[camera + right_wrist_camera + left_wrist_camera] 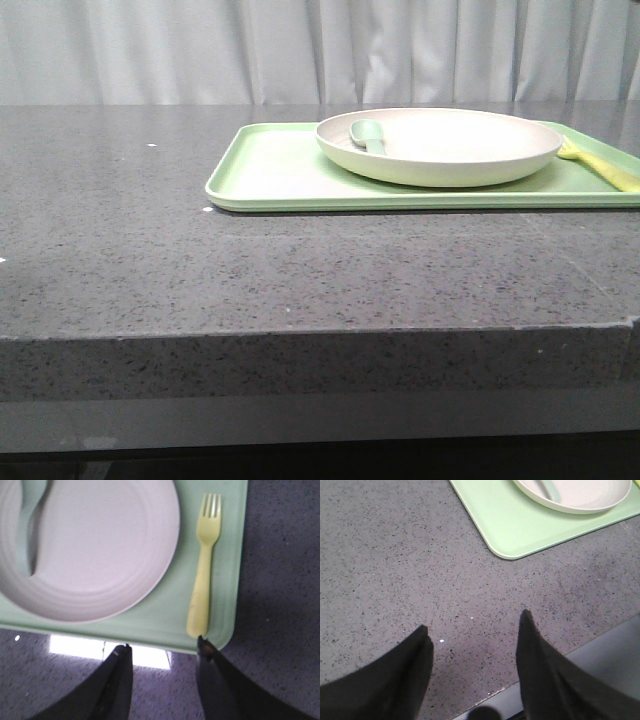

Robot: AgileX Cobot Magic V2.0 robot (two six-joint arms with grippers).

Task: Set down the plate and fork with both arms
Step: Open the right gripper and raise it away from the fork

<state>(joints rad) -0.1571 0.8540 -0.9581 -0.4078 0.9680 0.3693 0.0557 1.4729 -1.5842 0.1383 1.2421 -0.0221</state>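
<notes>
Grey speckled stone table (pixel 200 250); its front edge runs across the lower front view, with a broad bare stretch of top between that edge and the light green tray (pixel 280 170). Tray sits right of centre, its right end cut by the frame; bare surface lies to its left. Tray holds the cream plate (pixel 450 140), which rests flat toward the tray's right half, leaving the tray's left part uncovered. In the plate: a pale sage-green spoon (pixel 368 135), lying against the plate's left inner side. The pale yellow fork (pixel 202 570) lies flat on the tray just beside the plate, on the plate's right, apart from its rim and near the tray's right rim; handle end close to the tray's rounded near corner. Left gripper (pixel 472 640): fingers spread apart, nothing between them, above bare table, the tray's near-left corner well ahead of it. Right gripper (pixel 162 652): fingers spread apart, holding nothing, near the tray's near edge but well above it; the fingertips are clear of the fork.
</notes>
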